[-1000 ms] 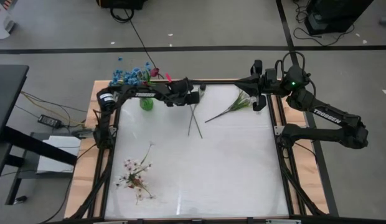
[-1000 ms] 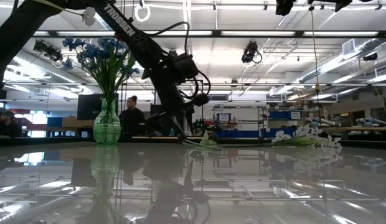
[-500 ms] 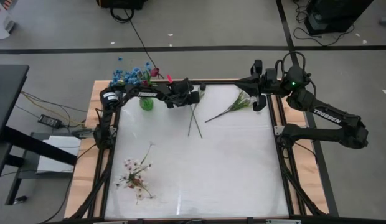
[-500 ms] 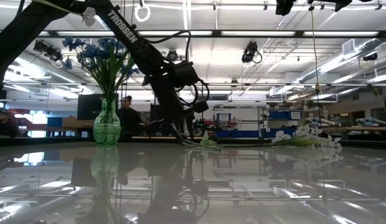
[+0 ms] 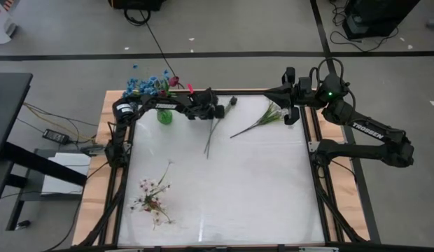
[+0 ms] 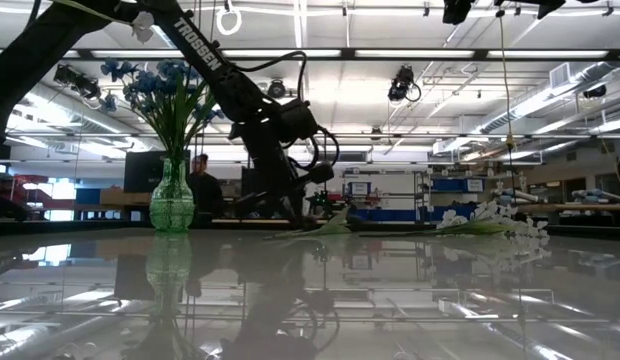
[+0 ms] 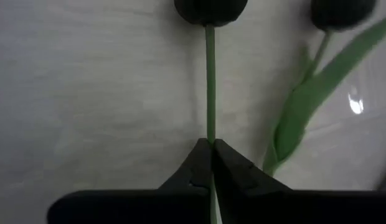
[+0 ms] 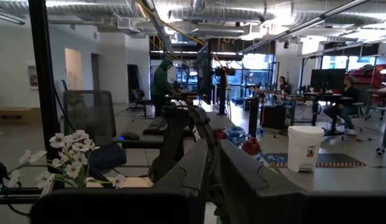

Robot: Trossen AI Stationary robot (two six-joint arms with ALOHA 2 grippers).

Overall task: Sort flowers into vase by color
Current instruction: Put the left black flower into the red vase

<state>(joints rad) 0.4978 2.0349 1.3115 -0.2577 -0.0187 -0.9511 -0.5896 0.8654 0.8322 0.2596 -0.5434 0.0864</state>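
Stem (image 7: 209,93) upright in wrist view, bud (image 7: 210,9) uppermost

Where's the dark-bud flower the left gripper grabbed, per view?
High: dark-bud flower, far middle of table, right of green vase.
Low: stem lies low, right of vase.
Left wrist: stem centre, left gripper shut on it.
Right wrist: not in view.
Landmark: the vase.

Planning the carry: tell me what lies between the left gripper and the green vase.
Nothing: in the high view only bare table separates the left gripper, shut on a dark-bud stem, from the vase.
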